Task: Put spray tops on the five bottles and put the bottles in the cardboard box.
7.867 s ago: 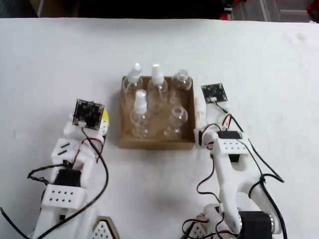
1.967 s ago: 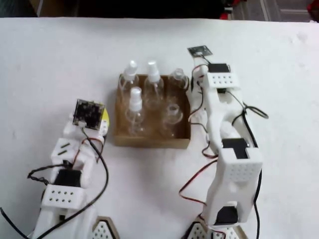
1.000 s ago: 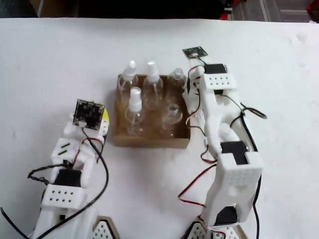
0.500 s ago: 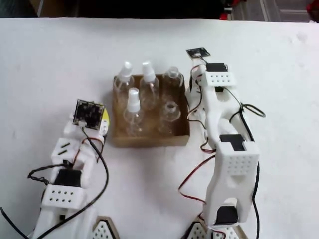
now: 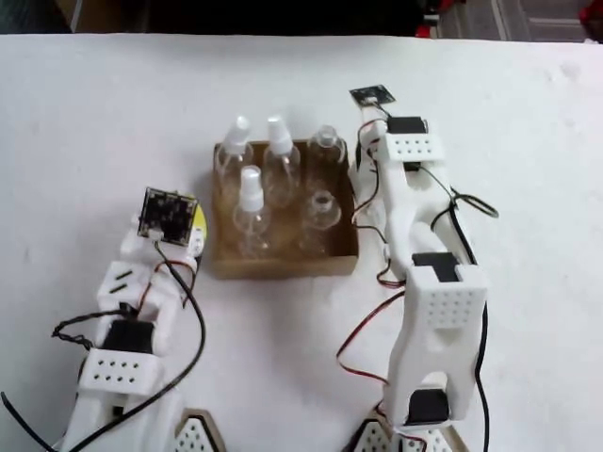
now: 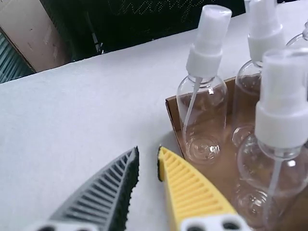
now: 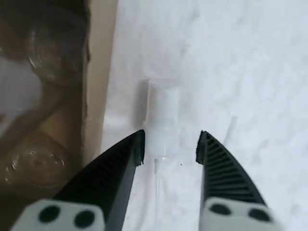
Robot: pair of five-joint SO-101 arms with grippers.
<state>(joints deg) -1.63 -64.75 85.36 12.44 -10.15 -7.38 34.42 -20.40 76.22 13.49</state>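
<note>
Cardboard box (image 5: 283,266) is sitting in the middle of the white table (image 5: 113,104), with five clear bottles standing upright inside it. Three of them (image 5: 233,155) (image 5: 278,151) (image 5: 250,212) are wearing white spray tops, their long axes pointing straight up. The two on the box's right side (image 5: 325,151) (image 5: 320,212) are standing with open necks.

One loose spray top (image 7: 162,115) is lying flat on the table just beside the box's right wall (image 7: 98,72). Its long axis is running parallel with that wall, its thick head pointing away from the wrist and its thin tube trailing back towards it.

In the high view the right arm (image 5: 415,188) is stretching out alongside the box's right wall. The right gripper (image 7: 170,144) is hanging over the loose top with its fingers spread, one on each side of it; whether they are touching it is unclear.

The left arm (image 5: 132,301) is lying low to the left of the box. The left gripper (image 6: 148,156) is pointing towards the box's far left corner, its grey and yellow fingers all but pressed together and holding nothing.
</note>
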